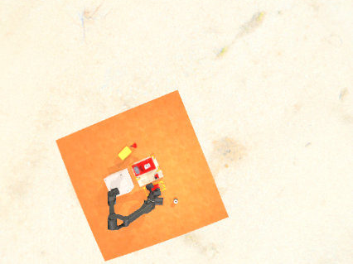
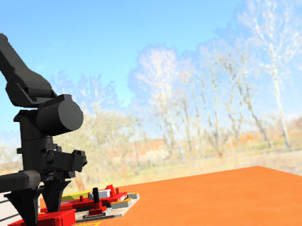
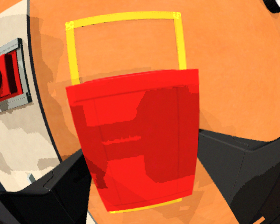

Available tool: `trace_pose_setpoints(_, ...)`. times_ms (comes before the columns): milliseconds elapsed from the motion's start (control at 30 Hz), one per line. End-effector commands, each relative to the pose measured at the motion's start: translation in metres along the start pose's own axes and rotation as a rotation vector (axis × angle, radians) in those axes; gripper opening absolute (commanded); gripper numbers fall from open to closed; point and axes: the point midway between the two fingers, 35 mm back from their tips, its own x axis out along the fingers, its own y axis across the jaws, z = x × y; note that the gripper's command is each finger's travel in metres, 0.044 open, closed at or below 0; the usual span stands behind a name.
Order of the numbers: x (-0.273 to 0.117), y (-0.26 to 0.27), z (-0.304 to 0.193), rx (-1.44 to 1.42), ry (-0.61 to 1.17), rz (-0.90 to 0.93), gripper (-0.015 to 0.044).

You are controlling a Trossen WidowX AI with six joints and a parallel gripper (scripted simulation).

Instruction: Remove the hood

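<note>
I observed the end effector (image 1: 153, 186) (image 2: 42, 210) (image 3: 140, 143) clamped on the red hood (image 1: 155, 187) (image 2: 53, 218) (image 3: 142, 137), over part of the yellow marked outline (image 1: 164, 184) (image 2: 93, 224) (image 3: 125, 17).
</note>
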Motion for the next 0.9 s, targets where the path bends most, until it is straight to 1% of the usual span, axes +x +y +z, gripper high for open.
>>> trace_pose_setpoints(0, 0.0033, 0.0004, -0.0019, -0.004, 0.006, 0.0, 0.0)
trace_pose_setpoints(333, 0.0074, 0.0004, -0.0021, -0.004, 0.006, 0.0, 0.0)
trace_pose_setpoints(867, 0.0053, 0.0001, -0.0003, 0.0, 0.001, 0.0, 0.042)
